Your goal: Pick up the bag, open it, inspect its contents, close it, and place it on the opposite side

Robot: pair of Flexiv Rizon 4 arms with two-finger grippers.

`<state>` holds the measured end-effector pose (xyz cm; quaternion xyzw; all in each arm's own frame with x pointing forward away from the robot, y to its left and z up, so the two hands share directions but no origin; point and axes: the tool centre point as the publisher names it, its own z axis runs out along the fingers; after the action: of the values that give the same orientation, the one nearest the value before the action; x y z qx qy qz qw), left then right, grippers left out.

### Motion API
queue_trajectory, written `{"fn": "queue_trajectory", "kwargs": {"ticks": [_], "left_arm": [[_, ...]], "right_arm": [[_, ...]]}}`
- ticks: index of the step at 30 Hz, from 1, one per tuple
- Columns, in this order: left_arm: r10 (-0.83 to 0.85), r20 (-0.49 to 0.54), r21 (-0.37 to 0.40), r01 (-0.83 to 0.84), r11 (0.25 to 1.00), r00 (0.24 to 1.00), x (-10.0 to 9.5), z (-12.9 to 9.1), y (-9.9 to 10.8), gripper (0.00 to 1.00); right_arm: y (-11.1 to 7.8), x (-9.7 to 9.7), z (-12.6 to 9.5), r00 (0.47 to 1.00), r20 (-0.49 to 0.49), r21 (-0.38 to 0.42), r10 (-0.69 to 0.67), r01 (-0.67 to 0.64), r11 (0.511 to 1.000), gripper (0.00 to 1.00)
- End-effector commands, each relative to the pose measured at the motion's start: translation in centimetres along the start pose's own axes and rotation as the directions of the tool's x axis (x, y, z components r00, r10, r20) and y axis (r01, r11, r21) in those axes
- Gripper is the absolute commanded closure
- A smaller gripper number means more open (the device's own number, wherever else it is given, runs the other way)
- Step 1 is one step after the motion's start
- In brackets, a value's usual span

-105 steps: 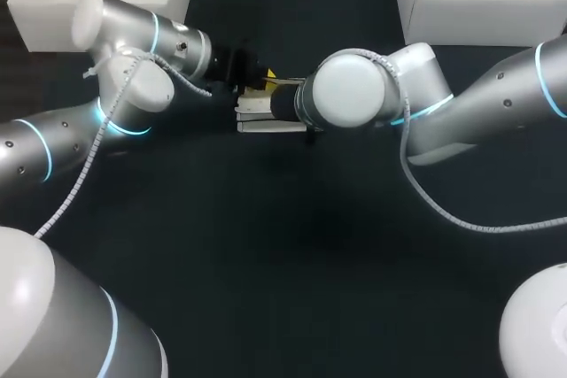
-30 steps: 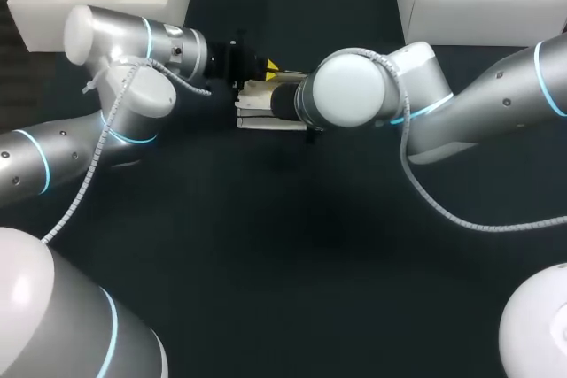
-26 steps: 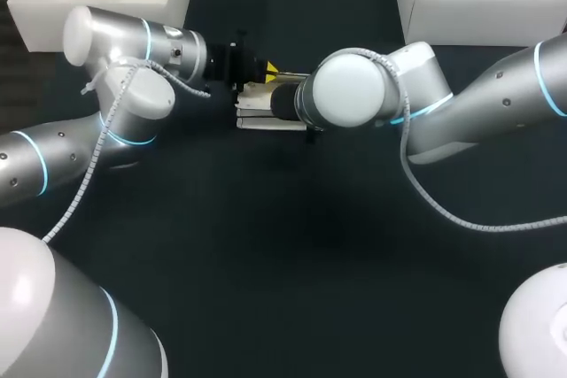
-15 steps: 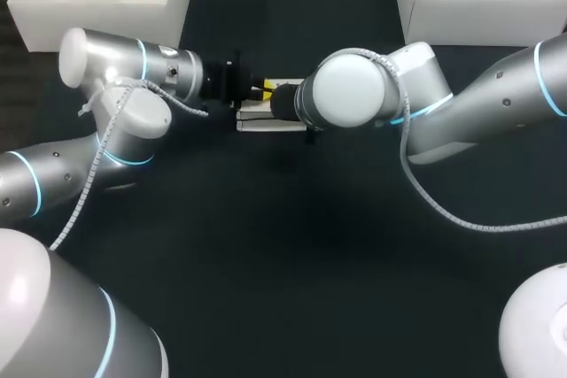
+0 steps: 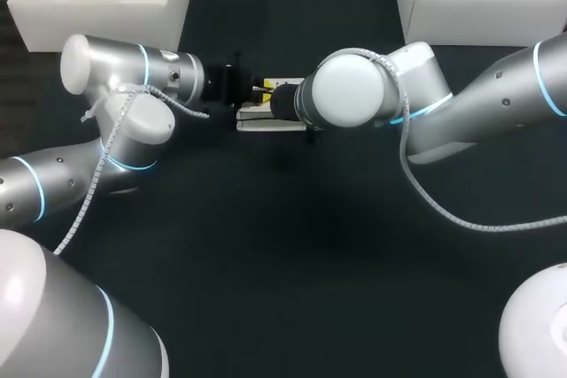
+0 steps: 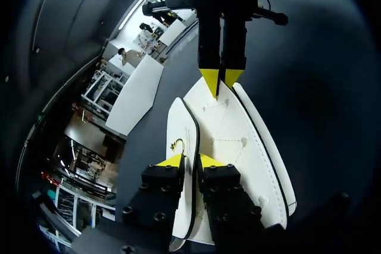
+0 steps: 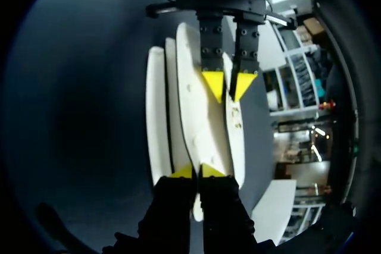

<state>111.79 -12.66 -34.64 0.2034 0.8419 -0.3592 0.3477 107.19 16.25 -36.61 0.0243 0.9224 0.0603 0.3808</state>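
**A:** Bag point(image 5: 261, 124) first: where is it?

**B:** Toward the far middle of the dark table point(image 5: 283, 245), right between the two arms. It is white with dark trim along its edges. From above I cannot tell whether it rests on the table or hangs just clear of it.

**A:** And the left gripper point(image 6: 190, 161)?

**B:** It comes in from the left, level with the bag. In its own wrist view the two yellow tips stand close together. One thin edge of the bag is pinched between them, so it is clamped on the bag.

**A:** The right gripper point(image 7: 196, 172)?

**B:** From above it is hidden behind the round joint of the right arm point(image 5: 350, 90). In its own wrist view the tips are nearly together and press a white panel from both sides. It too is clamped on the bag, at the end opposite the left one.

**A:** So they face each other?

**B:** Yes, tip to tip, with the bag's length between them. Each shows ahead of the other in the wrist views.

**A:** Is the bag open?

**B:** Its panels are splayed apart like leaves, with dark gaps between them. A small gold-coloured ring point(image 6: 177, 144) lies on the panel just beside the left gripper's finger. What is inside I cannot make out.
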Motion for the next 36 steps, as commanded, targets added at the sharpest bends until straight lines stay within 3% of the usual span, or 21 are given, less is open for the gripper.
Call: {"fn": "queue_trajectory", "kwargs": {"ticks": [1,5,9,21,27,36], "left_arm": [[0.013,0.012,0.004,-0.013,1.0,1.0,-0.3,0.2,-0.4,0.76],[0.031,0.005,0.0,-0.031,1.0,1.0,-0.6,0.7,-0.8,0.79],[0.042,-0.011,-0.018,-0.042,0.999,0.999,-0.5,1.2,-0.7,1.0],[0.021,-0.011,-0.076,-0.021,0.997,1.0,-0.4,1.0,0.8,1.0],[0.055,-0.002,0.009,-0.055,0.998,0.998,-0.2,0.2,-0.4,1.0],[0.104,-0.046,0.01,-0.103,0.995,0.994,0.4,0.1,0.1,1.0]], "right_arm": [[0.0,0.0,0.1,1.0,0.003,-0.002,0.001,-0.001,1.0,1.0],[0.0,0.0,0.1,1.0,0.003,-0.002,0.001,-0.001,1.0,1.0],[0.0,0.0,0.1,1.0,0.003,-0.002,0.001,-0.001,1.0,1.0],[0.0,0.0,0.1,1.0,0.003,-0.002,0.001,-0.001,1.0,1.0],[0.0,0.0,0.1,1.0,0.003,-0.002,0.001,-0.001,1.0,1.0],[0.0,0.0,0.1,1.0,0.003,-0.002,0.001,-0.001,1.0,1.0]]}}
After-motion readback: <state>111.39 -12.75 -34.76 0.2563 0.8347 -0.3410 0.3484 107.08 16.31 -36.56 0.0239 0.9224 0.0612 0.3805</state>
